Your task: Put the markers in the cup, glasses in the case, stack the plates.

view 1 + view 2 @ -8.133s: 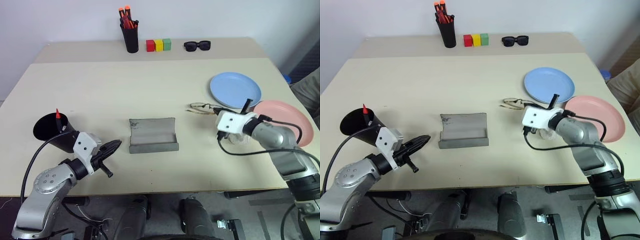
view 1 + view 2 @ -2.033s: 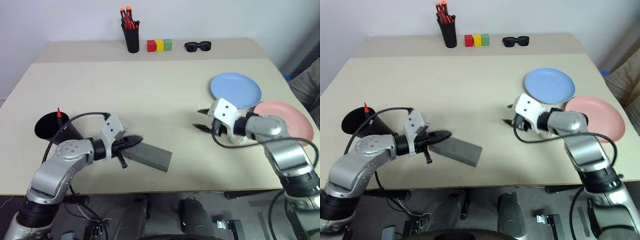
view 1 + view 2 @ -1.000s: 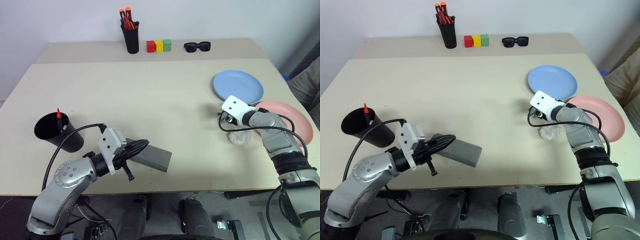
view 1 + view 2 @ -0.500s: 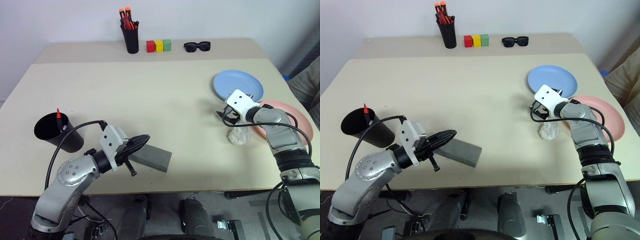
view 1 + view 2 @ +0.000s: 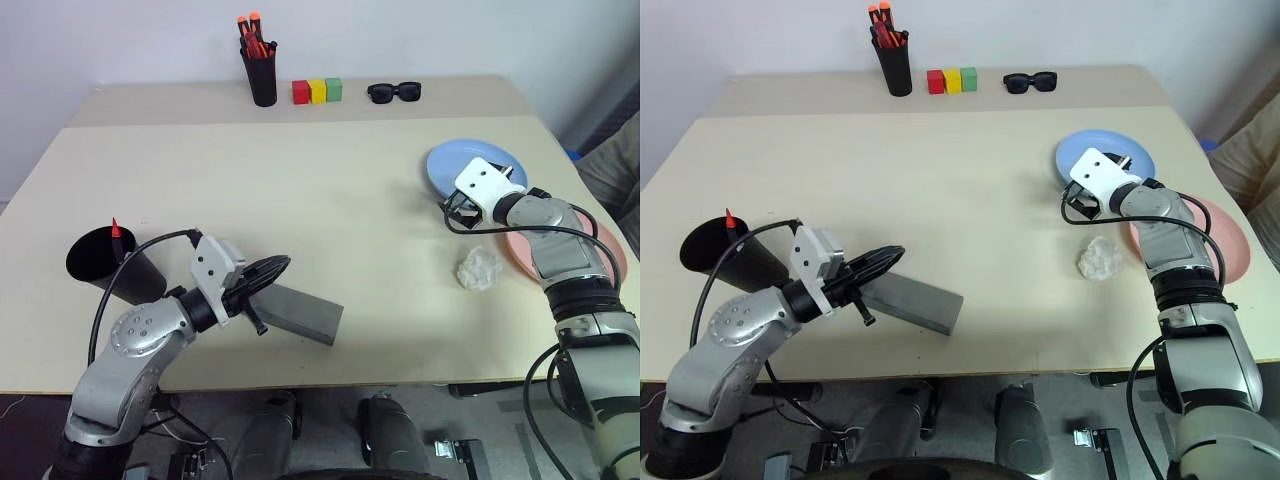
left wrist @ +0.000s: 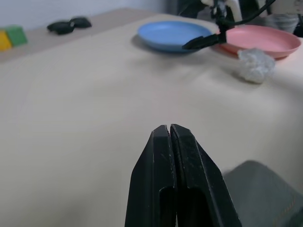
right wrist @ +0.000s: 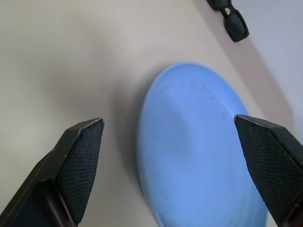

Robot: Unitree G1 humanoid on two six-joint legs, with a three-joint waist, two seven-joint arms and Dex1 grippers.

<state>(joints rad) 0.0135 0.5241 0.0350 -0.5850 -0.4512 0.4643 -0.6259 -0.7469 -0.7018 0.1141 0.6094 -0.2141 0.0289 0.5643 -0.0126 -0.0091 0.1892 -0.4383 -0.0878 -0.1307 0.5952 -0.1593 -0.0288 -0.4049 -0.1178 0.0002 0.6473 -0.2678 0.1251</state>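
Right end effector now spread wide and empty, lifted from near surface toward blue plate. Case lies closed; left end effector clenched, empty. Plate stacking likely next.

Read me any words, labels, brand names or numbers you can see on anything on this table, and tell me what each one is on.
None: no readable text in any view.
Grey case: no label visible.
Black cup: plain.
Blue plate and pink plate: plain.
Red, yellow and green blocks: no marks visible.
Pens in the holder: any print too small to read.
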